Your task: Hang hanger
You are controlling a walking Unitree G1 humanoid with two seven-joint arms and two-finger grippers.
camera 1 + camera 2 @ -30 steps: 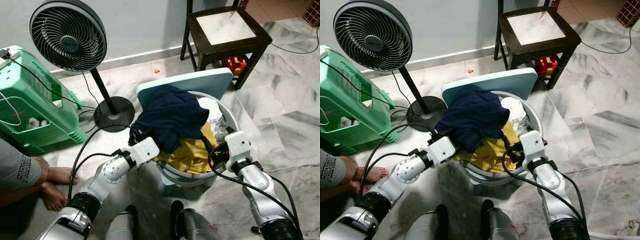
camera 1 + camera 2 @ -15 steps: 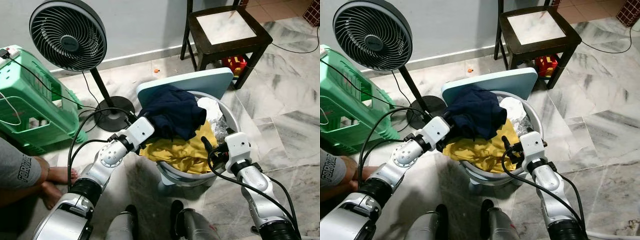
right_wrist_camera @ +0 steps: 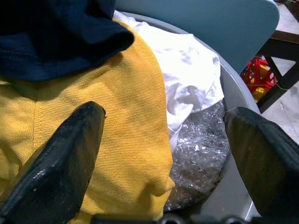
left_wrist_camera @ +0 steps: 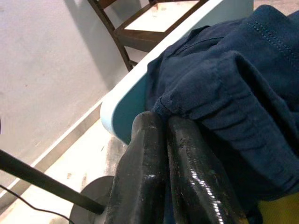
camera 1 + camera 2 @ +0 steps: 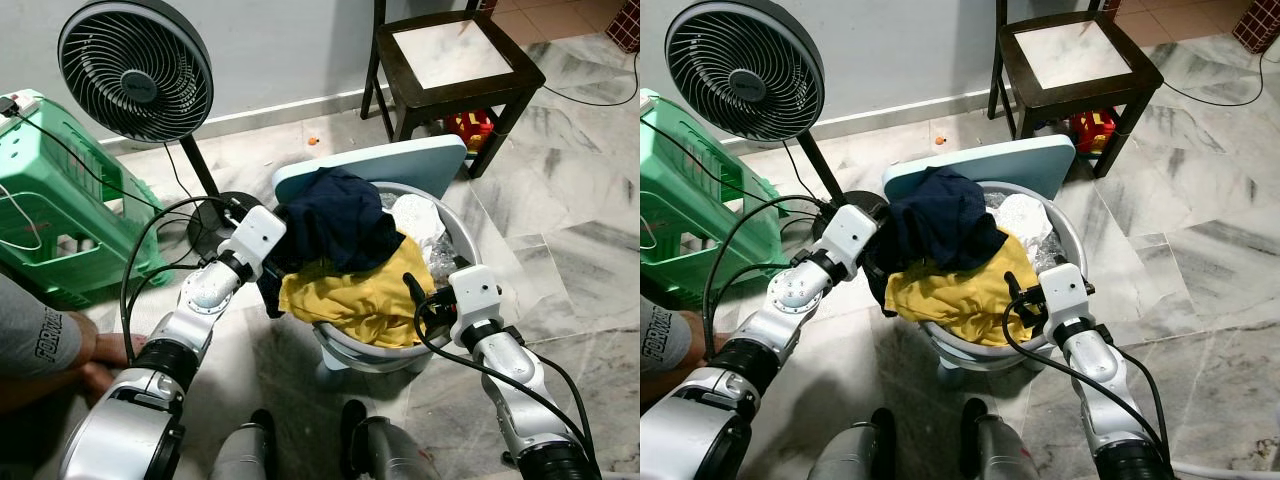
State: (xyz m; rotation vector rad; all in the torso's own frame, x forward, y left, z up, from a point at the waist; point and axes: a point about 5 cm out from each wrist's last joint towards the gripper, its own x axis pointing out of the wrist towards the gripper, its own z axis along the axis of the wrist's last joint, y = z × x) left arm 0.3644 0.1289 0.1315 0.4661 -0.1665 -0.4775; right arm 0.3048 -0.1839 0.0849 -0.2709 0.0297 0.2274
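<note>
navy garment lifted out toward the basin's left rim

the left gripper (image 4: 163, 154) has its two fingers pressed together on a fold of the navy garment (image 5: 340, 225), and compared with a second ago it has pulled the cloth up and to the left — the left arm is now higher, near the fan's base. the yellow shirt (image 5: 350, 295) below is more uncovered than before. the right gripper (image 3: 159, 154) holds its fingers wide apart over the basin's right rim, above the yellow shirt and bubble wrap (image 3: 201, 158).

no hanger can be seen; it is perhaps under the clothes, so the task looks to be at the digging stage.

the grey basin (image 5: 465, 245) stands on a pale blue chair, the chair's back at its far rim. around it — a standing fan (image 5: 135, 65), a green plastic stool (image 5: 60, 200), a dark wooden stool (image 5: 455, 60). a person's bare foot (image 5: 115, 350) is at the left.
</note>
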